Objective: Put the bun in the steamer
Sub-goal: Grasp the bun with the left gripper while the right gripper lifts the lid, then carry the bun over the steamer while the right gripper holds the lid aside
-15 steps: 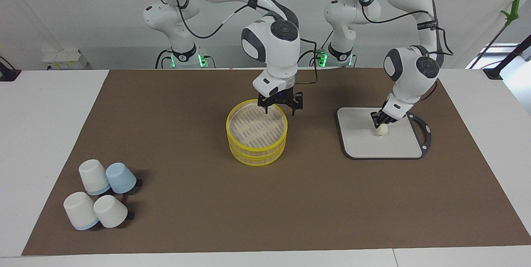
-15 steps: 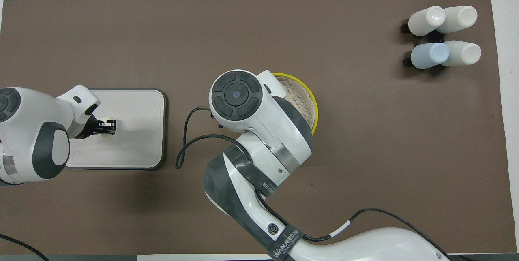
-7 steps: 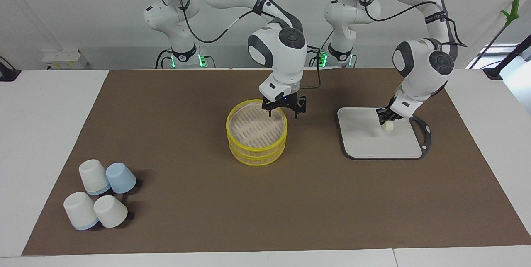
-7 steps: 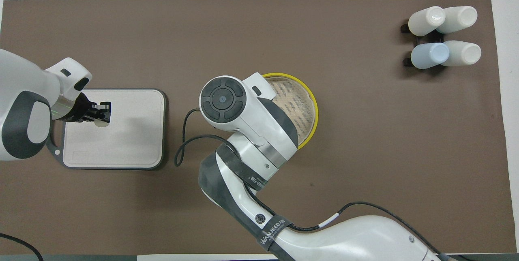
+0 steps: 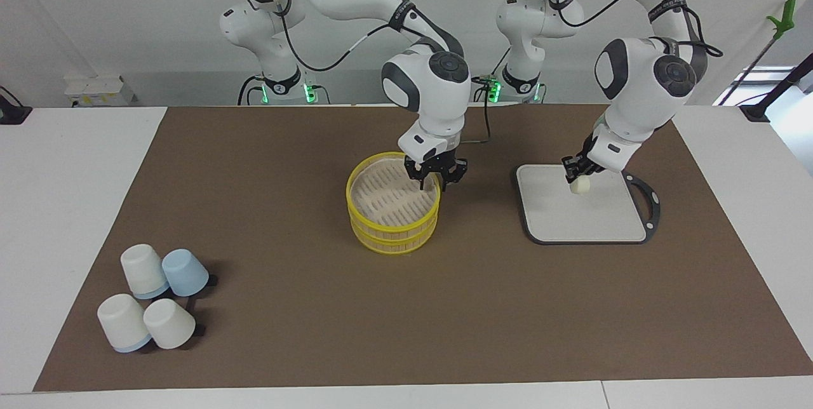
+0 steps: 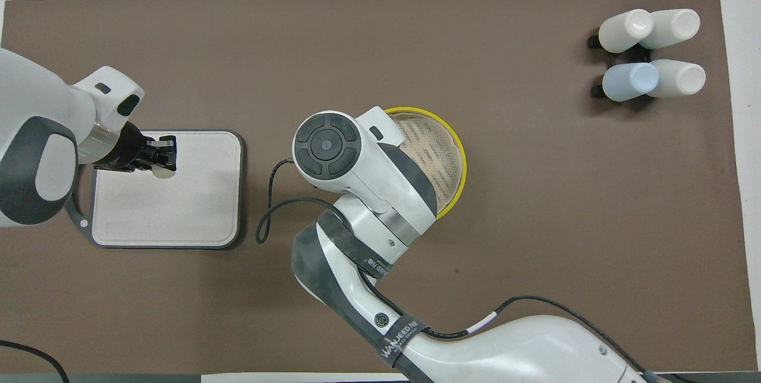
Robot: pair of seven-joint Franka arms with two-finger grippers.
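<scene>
Over the board (image 5: 594, 221), left gripper (image 5: 577, 175) has lifted the bun (image 5: 579, 186).

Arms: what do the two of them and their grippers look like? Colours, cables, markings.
Both arms are glossy white with dark grey joint caps and bands. Green lights glow at both bases. Black cables run along each, strapped on with dark bands; the right arm's strap reads WANJEED in the overhead view, and its cable has a white section. The left gripper and right gripper are small, black, two-fingered, below white wrist housings.

One bun (image 5: 579, 186), two stacked yellow steamer tiers (image 5: 393, 202), one cutting board (image 5: 581, 218), four cups (image 5: 155, 298), two arms (image 5: 438, 85).
</scene>
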